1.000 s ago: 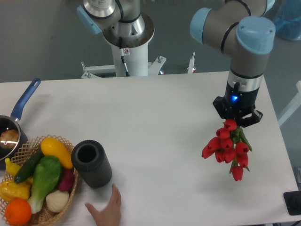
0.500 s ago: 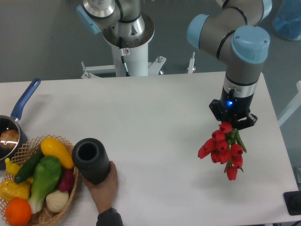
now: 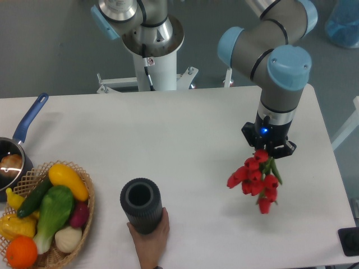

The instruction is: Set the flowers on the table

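A bunch of red tulips (image 3: 253,177) with green stems hangs from my gripper (image 3: 267,151) at the right side of the white table (image 3: 179,140). The blooms hang down, just above the tabletop, with a shadow under them. The gripper points down and is shut on the stem ends; its fingers are mostly hidden by the wrist and the flowers.
A person's hand (image 3: 150,234) holds a dark ribbed vase (image 3: 141,204) at the front middle. A wicker basket of vegetables and fruit (image 3: 45,216) stands at the front left, with a blue-handled pot (image 3: 12,155) behind it. A black block (image 3: 350,241) lies at the right edge.
My gripper has carried the tulips a little to the left. The hand has moved the dark vase from beside the basket to the right.
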